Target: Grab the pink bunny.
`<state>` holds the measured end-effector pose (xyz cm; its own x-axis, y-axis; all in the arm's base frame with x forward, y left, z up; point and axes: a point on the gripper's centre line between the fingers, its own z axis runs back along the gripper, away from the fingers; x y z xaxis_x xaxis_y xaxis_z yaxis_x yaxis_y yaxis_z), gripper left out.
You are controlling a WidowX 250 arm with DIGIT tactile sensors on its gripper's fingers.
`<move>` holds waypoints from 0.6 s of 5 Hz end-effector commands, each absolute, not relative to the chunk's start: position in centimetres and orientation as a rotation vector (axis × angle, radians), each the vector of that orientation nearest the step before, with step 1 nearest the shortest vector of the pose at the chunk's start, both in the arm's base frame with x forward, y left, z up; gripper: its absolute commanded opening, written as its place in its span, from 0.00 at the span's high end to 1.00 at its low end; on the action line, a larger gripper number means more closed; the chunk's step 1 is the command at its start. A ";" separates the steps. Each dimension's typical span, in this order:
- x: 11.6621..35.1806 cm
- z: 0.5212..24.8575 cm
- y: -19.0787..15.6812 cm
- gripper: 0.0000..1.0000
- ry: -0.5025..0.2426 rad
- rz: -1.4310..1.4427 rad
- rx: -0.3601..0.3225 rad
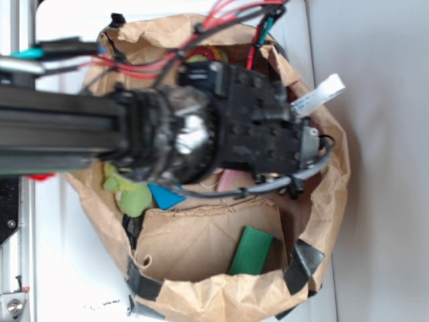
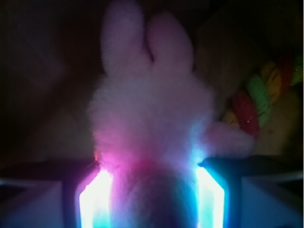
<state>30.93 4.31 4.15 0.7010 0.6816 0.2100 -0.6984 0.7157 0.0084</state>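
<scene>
The pink bunny [image 2: 152, 109] fills the wrist view: a fluffy pale-pink body seen from behind, two long ears pointing up. Its lower body sits between my glowing fingers, the left pad [image 2: 92, 199] lit pink-white and the right pad [image 2: 209, 199] lit blue-white. The fur presses against both pads and bulges out above their tips. My gripper [image 2: 149, 164] is shut on the bunny. In the exterior view the gripper [image 1: 268, 144] reaches down into a brown paper bag [image 1: 201, 298]. Only a sliver of the pink bunny [image 1: 232, 180] shows beneath it.
Inside the bag lie a yellow-green plush toy [image 1: 131, 194], a blue triangular piece [image 1: 164, 196] and a green block [image 1: 251, 251]. A multicoloured rope toy [image 2: 259, 97] lies right of the bunny. The bag walls stand close all round. Cables [image 1: 154, 64] trail over the bag's far rim.
</scene>
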 end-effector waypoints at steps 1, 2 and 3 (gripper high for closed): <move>29.2 13.0 4.4 1.00 -0.270 0.629 -0.057; 27.6 15.6 4.9 1.00 -0.257 0.471 -0.094; 26.4 17.3 4.9 1.00 -0.250 0.350 -0.112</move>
